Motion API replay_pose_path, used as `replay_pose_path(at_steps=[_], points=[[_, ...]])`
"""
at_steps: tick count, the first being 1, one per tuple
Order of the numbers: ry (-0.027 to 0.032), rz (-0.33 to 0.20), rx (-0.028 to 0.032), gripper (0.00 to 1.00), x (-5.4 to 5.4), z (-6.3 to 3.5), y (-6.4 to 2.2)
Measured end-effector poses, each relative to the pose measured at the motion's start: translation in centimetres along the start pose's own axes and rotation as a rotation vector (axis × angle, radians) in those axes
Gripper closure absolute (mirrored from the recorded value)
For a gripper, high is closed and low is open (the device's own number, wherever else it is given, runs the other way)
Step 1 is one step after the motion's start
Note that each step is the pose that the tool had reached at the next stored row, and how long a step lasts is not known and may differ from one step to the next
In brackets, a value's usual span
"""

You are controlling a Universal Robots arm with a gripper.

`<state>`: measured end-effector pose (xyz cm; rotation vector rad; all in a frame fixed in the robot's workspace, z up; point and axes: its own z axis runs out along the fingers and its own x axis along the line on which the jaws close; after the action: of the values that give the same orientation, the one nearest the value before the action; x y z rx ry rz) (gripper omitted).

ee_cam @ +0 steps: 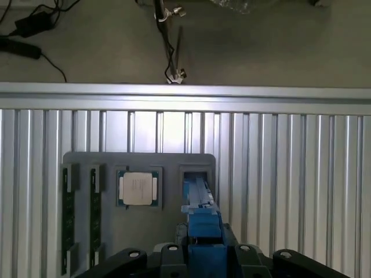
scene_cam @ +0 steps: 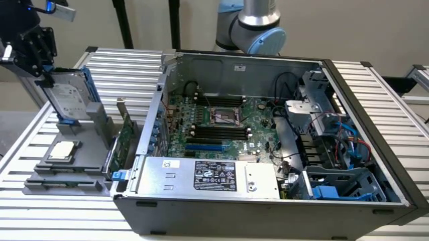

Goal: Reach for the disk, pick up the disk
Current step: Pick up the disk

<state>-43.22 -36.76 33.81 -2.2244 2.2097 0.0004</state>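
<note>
Holding: the disk (scene_cam: 67, 98), one item, taken by my gripper (scene_cam: 45, 80) at its upper edge, with my fingers closed against both sides of the blue bracket. 
Position: upright, lower edge in the end slot of the grey fixture (scene_cam: 40, 188), on the slatted table (scene_cam: 127, 65) at the exterior view's left. 
Adjacent: processor chip (scene_cam: 62, 149), flat in its recess just beside the disk's slot. 
Also present: open computer case (scene_cam: 268, 211), beside the fixture, housing the power-supply box (scene_cam: 208, 175).
</note>
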Motion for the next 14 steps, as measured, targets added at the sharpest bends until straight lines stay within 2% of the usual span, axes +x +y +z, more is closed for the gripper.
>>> replay_pose_path(at_steps=[9, 14], points=[[-0.0001, -0.005, 0.0000, 0.67, 0.0, -4.07, -0.78], [-0.0008, -0.009, 0.0000, 0.67, 0.0, -6.33, -1.82]])
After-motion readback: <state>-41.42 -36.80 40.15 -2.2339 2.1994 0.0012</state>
